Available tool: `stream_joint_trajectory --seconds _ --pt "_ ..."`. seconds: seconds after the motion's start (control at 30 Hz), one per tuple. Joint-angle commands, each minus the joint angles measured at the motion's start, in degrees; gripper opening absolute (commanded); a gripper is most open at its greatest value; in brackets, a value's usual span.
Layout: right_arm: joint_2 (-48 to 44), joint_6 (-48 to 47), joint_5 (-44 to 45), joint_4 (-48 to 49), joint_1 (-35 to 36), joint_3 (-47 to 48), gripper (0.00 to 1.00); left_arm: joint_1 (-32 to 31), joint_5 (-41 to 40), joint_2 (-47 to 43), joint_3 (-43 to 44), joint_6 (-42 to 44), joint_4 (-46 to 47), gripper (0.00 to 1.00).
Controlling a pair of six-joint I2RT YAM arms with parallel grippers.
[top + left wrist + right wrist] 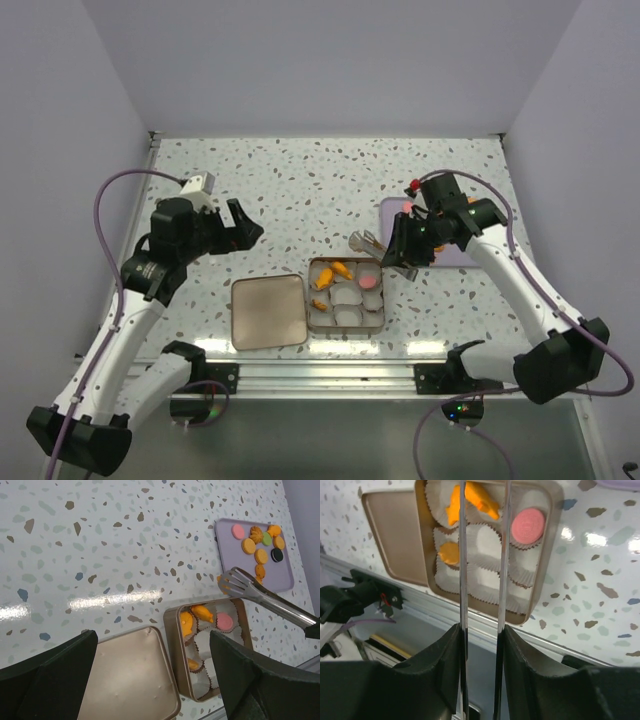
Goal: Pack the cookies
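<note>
Several orange cookies and a pink one point(238, 531) lie on a purple tray point(250, 572) at the back right. A gold tin point(378, 322) of white paper cups holds orange cookies point(340, 270) and a pink one point(369, 281). These also show in the right wrist view, orange point(470, 500) and pink point(529, 524). My right gripper point(405, 252) is shut on metal tongs point(250, 587), whose tips hover just behind the tin. A bit of orange shows at the tips; I cannot tell if it is held. My left gripper point(240, 225) is open and empty, above the table left of the tin.
The tin's gold lid point(267, 311) lies flat just left of the tin, also in the left wrist view point(127, 675). A green and a dark cookie point(277, 555) lie on the tray. The table's front rail point(320, 375) runs close below the tin.
</note>
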Motion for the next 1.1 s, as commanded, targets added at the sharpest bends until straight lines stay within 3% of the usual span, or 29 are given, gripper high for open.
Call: stream_joint_trajectory --seconds 0.0,0.27,0.6,0.9,1.07 --pt "-6.19 0.93 -8.88 4.7 -0.05 -3.64 0.37 -0.27 1.49 -1.86 0.01 -1.42 -0.22 1.0" --pt "-13.85 1.11 -16.27 3.91 -0.05 -10.24 0.38 -0.27 2.01 -3.18 -1.05 -2.65 -0.31 1.0" --pt "-20.0 0.66 -18.83 1.63 0.03 -18.85 0.38 -0.27 2.37 -5.28 -2.19 -3.61 -0.92 1.0" --pt "-21.6 1.28 -18.83 2.5 0.03 -22.11 0.39 -0.27 2.19 -8.18 -3.42 -4.32 -2.5 1.0" --pt "-21.07 1.63 -17.96 3.12 0.03 -22.12 0.45 -0.27 2.28 -8.98 -3.6 -4.41 -3.12 1.0"
